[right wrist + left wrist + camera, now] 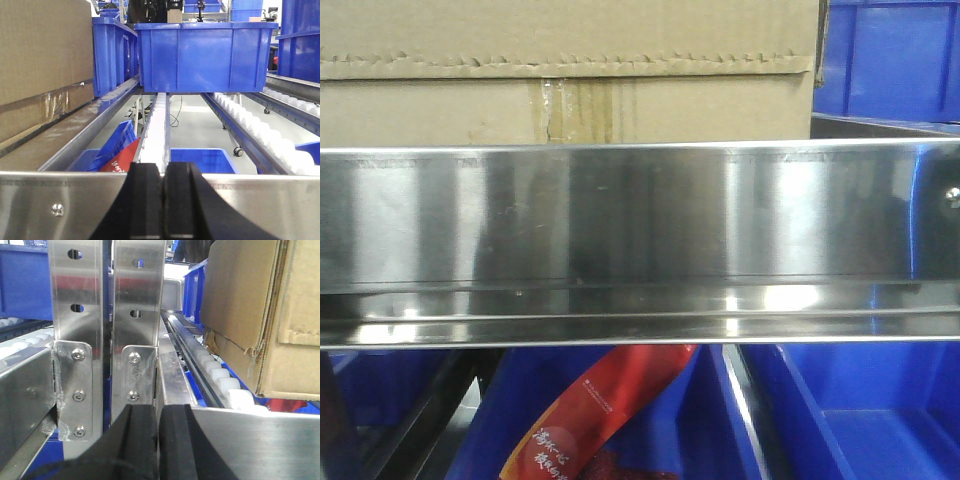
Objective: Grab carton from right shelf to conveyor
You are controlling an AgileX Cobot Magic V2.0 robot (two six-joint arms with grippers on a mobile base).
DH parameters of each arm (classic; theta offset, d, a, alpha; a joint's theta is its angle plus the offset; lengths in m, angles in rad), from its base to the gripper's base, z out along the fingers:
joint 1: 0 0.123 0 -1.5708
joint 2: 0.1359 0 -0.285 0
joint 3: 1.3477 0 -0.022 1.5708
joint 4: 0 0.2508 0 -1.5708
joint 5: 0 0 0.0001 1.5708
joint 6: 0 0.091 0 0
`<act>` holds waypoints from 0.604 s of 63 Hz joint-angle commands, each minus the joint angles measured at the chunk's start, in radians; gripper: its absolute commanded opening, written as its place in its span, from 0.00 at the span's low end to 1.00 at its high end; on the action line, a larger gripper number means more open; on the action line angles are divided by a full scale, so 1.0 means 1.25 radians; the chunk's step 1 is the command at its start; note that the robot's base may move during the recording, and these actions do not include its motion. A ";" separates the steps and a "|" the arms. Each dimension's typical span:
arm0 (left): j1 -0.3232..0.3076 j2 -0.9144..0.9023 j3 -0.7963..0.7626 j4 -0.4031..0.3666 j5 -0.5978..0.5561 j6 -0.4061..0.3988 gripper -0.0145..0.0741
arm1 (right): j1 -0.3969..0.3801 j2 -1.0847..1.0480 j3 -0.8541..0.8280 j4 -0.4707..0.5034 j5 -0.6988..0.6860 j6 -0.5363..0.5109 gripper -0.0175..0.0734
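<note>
Task barely begun — carton (570, 100) sits on right shelf (640, 220) beside blue bins (890, 60), ungrasped. Clenched and empty: left fingers (136, 440), right fingers (146, 200). Grasp, lift, transfer all remain — conveyor not in view

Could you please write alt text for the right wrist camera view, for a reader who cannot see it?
A closed black end effector fills the bottom centre, at the shiny front rail of a steel shelf. Beyond it, a brown carton sits at the left, and a blue bin rests straight ahead on tracks of white rollers.
</note>
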 commanded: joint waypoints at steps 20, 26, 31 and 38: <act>-0.005 -0.003 -0.002 -0.003 -0.025 0.002 0.18 | -0.004 -0.003 -0.001 0.003 -0.024 -0.007 0.12; -0.005 -0.003 -0.002 -0.003 -0.052 0.002 0.18 | -0.004 -0.003 -0.001 0.003 -0.024 -0.007 0.12; -0.005 -0.003 -0.002 -0.003 -0.082 0.002 0.18 | -0.004 -0.003 -0.001 0.003 -0.024 -0.007 0.12; -0.005 -0.003 -0.002 -0.003 -0.102 0.002 0.18 | -0.004 -0.003 -0.001 0.003 -0.027 -0.007 0.12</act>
